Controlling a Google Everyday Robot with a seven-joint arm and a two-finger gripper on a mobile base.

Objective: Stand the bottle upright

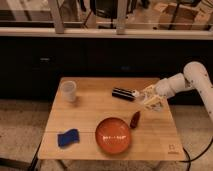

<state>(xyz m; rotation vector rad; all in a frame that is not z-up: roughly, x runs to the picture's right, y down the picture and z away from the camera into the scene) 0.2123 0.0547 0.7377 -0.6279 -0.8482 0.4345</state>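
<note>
The small cream-white bottle (152, 102) is near the table's right edge, just right of the black cylinder (123, 93). I cannot tell whether it lies flat or is tilted. My gripper (149, 96) is right at the bottle, reaching in from the right on the white arm (192, 77). It partly covers the bottle. I cannot tell whether they touch.
A wooden table (95, 112) carries a white cup (68, 90) at the back left, a blue sponge (68, 137) at the front left and an orange bowl (114, 135) at the front middle. A small dark red item (135, 119) stands beside the bowl. A dark cabinet wall runs behind.
</note>
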